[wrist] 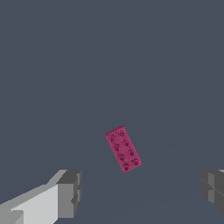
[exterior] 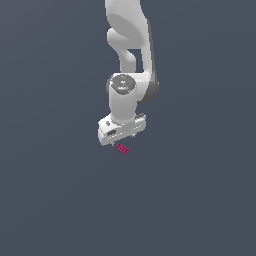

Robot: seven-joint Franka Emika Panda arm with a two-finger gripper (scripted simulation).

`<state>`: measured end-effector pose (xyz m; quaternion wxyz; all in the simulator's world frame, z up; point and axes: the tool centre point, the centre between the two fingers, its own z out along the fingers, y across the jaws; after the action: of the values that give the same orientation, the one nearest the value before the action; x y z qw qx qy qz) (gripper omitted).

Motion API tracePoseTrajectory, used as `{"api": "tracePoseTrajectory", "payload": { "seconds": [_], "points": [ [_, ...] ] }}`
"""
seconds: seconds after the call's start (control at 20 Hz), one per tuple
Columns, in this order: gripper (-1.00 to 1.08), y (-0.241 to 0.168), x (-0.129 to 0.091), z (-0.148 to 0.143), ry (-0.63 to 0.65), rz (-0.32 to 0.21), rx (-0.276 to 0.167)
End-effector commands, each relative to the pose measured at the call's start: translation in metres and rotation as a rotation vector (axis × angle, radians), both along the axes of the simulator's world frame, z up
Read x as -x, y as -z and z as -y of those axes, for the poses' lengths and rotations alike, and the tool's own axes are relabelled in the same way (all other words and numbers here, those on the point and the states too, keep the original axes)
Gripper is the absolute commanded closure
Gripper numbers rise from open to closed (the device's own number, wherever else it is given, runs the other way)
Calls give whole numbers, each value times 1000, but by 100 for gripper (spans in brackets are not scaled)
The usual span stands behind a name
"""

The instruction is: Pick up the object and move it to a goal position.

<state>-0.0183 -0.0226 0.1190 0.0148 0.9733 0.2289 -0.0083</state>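
One brick (wrist: pixel 123 148) is the only loose item on the flat grey floor (exterior: pixel 55 200), and it is mine to collect. It is a small pink rectangular piece with two rows of studs facing up, lying flat and untouched.

My gripper (wrist: pixel 142 192) is spread wide. In the wrist view one finger (wrist: pixel 69 192) shows at one edge and the other at the opposite edge, with a broad gap between them and nothing held.

Position of the brick: it lies inside the span between my two fingers, but ahead of the line that joins their tips, so it is not yet between the pads. In the exterior view it sits just below the hand (exterior: pixel 121 131), slightly toward the exterior view's right, near the hand but apart from it.

Long axis: the brick lies at a slant to the line joining my fingers, closer to crossing that line than to running along it. In my judgement this is the point the next move turns on. Closing as I stand would press across the narrow width, though not squarely, so a small wrist turn would be prudent.

No goal marker is visible in either view. The lift has not begun.
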Motion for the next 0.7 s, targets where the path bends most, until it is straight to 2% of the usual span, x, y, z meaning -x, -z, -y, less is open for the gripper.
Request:
{"api": "tracePoseTrajectory", "payload": {
  "seconds": [0.0, 0.65],
  "points": [
    [-92, 8, 1, 1, -67, -1, -4],
    [-92, 46, 9, 5, -365, -1, -26]
  ]
}}
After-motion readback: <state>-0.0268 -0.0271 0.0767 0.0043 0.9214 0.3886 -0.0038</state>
